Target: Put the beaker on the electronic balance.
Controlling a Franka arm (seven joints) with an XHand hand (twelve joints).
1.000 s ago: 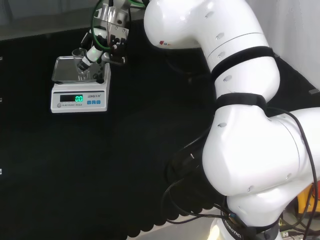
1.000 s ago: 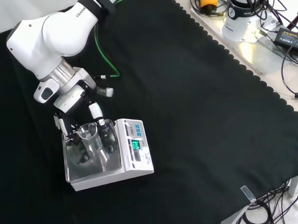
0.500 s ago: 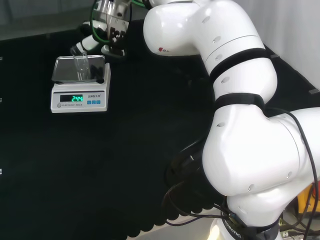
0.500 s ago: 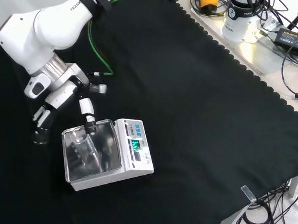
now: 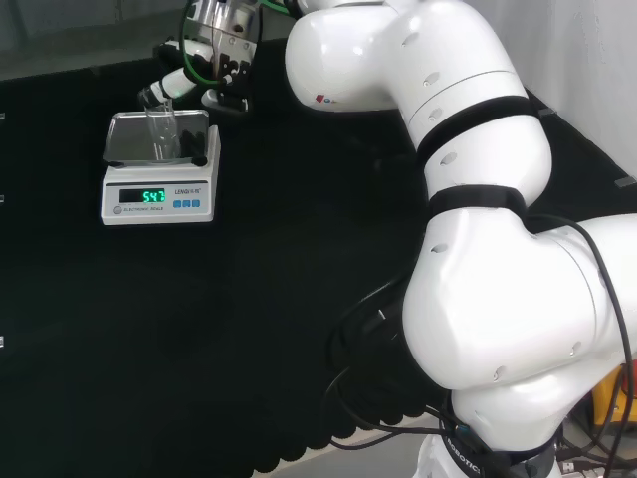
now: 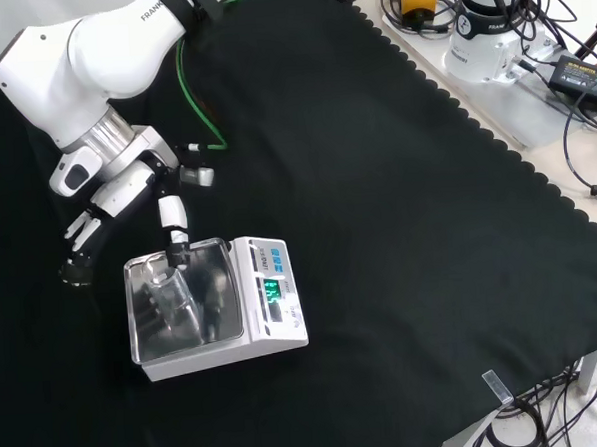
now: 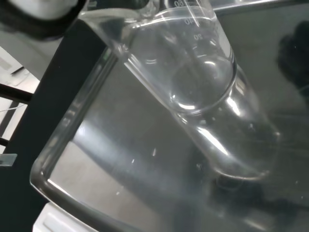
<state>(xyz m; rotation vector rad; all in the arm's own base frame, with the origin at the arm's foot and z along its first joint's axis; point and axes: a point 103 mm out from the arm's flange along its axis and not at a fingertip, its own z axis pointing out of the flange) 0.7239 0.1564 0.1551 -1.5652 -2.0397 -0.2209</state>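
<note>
A clear glass beaker (image 6: 168, 291) stands upright on the steel pan (image 6: 207, 288) of the white electronic balance (image 6: 274, 320). In the head view the beaker (image 5: 162, 132) rises from the pan (image 5: 129, 139) of the balance (image 5: 159, 197) at the far left. The hand (image 6: 129, 195) hovers just behind the balance, open, its fingers straight and spread. One fingertip (image 6: 176, 250) is close to the beaker's rim; whether it touches I cannot tell. The hand (image 5: 214, 65) is above and to the right of the beaker in the head view. Up close the beaker (image 7: 198, 92) rests on the pan (image 7: 111, 164).
The arm's white links (image 5: 478, 249) take up the right of the head view. A green cable (image 6: 197, 99) hangs along the arm to the wrist. Beyond the cloth's scalloped edge (image 6: 474, 124) lie power boxes and cables (image 6: 489, 33). Black cloth surrounds the balance.
One second ago the hand was curled round the beaker just above the pan. It has let go and opened its fingers; the beaker now stands on the pan.
</note>
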